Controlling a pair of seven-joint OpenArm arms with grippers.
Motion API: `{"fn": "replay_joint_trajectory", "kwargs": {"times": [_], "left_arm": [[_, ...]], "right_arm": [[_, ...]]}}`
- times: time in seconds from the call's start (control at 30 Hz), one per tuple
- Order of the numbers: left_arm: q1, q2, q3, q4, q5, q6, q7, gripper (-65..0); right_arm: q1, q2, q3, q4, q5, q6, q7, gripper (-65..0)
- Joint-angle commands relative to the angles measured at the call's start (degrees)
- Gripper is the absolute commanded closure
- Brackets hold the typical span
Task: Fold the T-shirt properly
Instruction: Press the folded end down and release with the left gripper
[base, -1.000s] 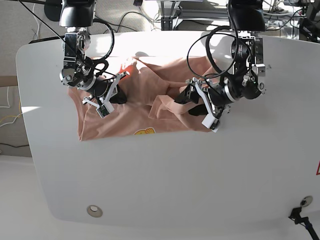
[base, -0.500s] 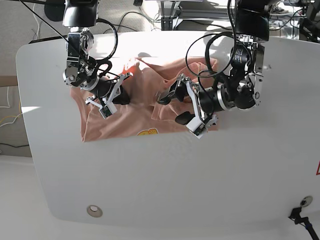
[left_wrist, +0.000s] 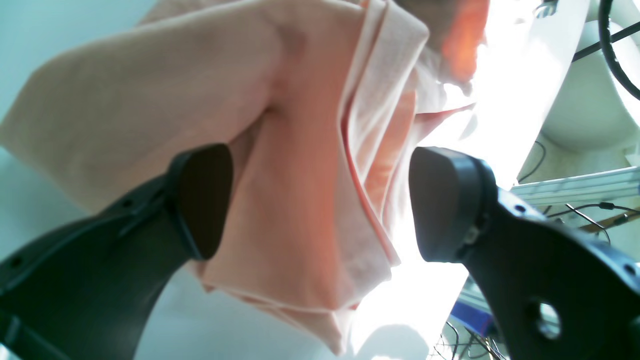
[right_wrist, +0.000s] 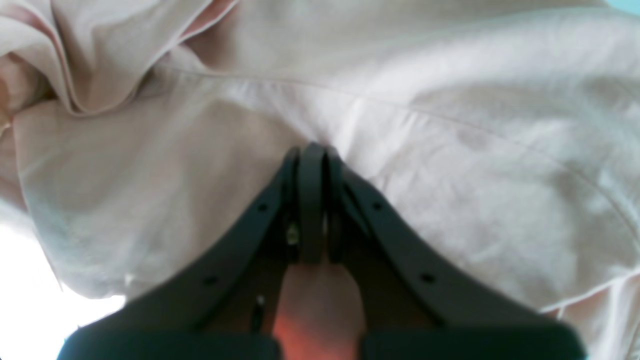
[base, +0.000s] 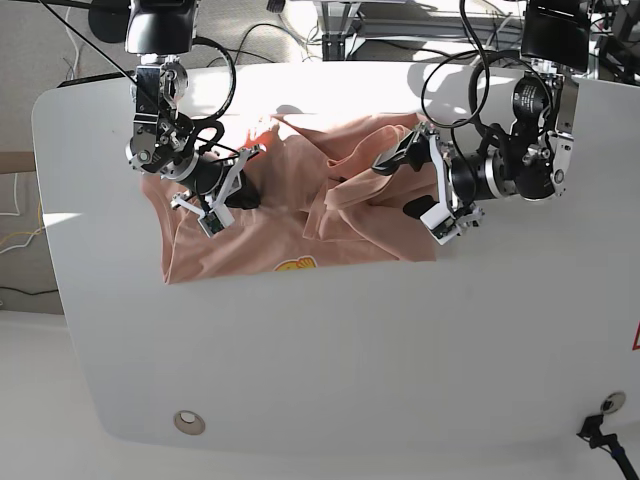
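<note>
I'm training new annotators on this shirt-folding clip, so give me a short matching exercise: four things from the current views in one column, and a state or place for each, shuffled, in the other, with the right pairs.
Column one:
1. left gripper
2. right gripper
3. T-shirt
4. yellow print

Column two:
A. shut, pressed against pale fabric
B. crumpled and pink on the white table
C. open and empty, above the cloth
D. at the shirt's near edge in the base view

Pairs: 1-C, 2-A, 3-B, 4-D

A robotics lab: white worktable (base: 330, 360), loose cables (base: 300, 35) and metal framing (base: 345, 15) behind it.
</note>
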Motion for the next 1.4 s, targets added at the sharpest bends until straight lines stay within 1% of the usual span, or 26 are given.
{"fn": "replay_joint_trajectory", "kwargs": {"times": [0.0,0.2,0.3,0.43,0.53,0.57,0.63,0.77,0.8,0.83,0.87,1.0,1.17,1.3,1.37], "left_arm": [[-0.18,-0.72,0.10,0.86,-1.37,-0.10,-0.64,-52.1],[1.40,-0.72,0.45,0.86,-1.02,-0.10,-0.64,-51.8],[1.14,-0.72,3.97,0.86,-0.84,-0.10,-0.64,-51.5],[1.14,-0.28,8.10,0.86,4.17,-0.10,-0.73,-51.4],[1.32,2.01,8.98,0.86,8.13,-0.10,-0.82,-51.3],[1.32,2.44,9.07,0.86,9.36,-0.10,-0.82,-49.4],[1.40,2.53,9.24,0.86,11.03,-0.10,-0.82,-39.4],[1.23,3.76,9.24,0.86,11.29,-0.10,-0.82,-9.8],[1.14,3.76,9.24,0.86,11.29,-0.10,-0.82,-3.5],[1.05,3.76,9.24,0.86,11.29,-0.10,-0.82,0.0],[0.96,3.94,9.24,0.86,11.29,-0.10,-0.82,0.0],[-0.62,7.10,9.16,0.86,11.29,-0.10,-0.90,0.0],[-2.64,13.26,9.16,0.24,11.38,-0.10,-0.90,0.0],[-4.05,18.36,9.16,-3.80,11.38,-0.10,-0.90,0.0],[-5.45,20.12,9.16,-6.35,11.38,-0.10,-0.90,0.0]], "right_arm": [[-0.11,0.43,-0.06,-0.13,-2.24,-0.05,-2.93,0.0],[-0.11,0.43,-0.06,-0.13,-2.33,-0.05,-2.93,0.0],[-0.11,0.43,-0.06,-0.13,-2.24,-0.05,-2.93,0.0],[-0.11,0.43,-0.06,-0.13,-2.15,-0.05,-2.93,0.0],[-0.11,0.43,-0.06,-0.13,-2.15,-0.05,-2.93,0.0],[-0.11,0.43,-0.06,-0.13,-2.15,-0.05,-2.93,0.0],[-0.20,0.43,-0.06,-0.13,-2.15,-0.05,-2.93,0.0],[-0.29,0.43,-0.06,-0.13,-2.15,-0.05,-2.93,0.0],[-0.29,0.43,-0.06,-0.13,-2.15,-0.05,-2.93,0.0],[-0.29,0.43,-0.06,-0.13,-2.15,-0.05,-2.93,0.0],[-0.29,0.43,-0.06,-0.13,-2.15,-0.05,-2.93,0.0],[-0.29,0.34,-0.06,-0.13,-2.15,-0.05,-2.93,0.0],[-0.29,0.34,-0.06,-0.13,-2.33,-0.05,-2.93,0.0],[-0.37,0.34,-0.06,-0.13,-2.33,-0.05,-3.10,0.0],[-0.37,0.34,-0.06,-0.13,-2.33,-0.05,-3.10,0.0]]}}
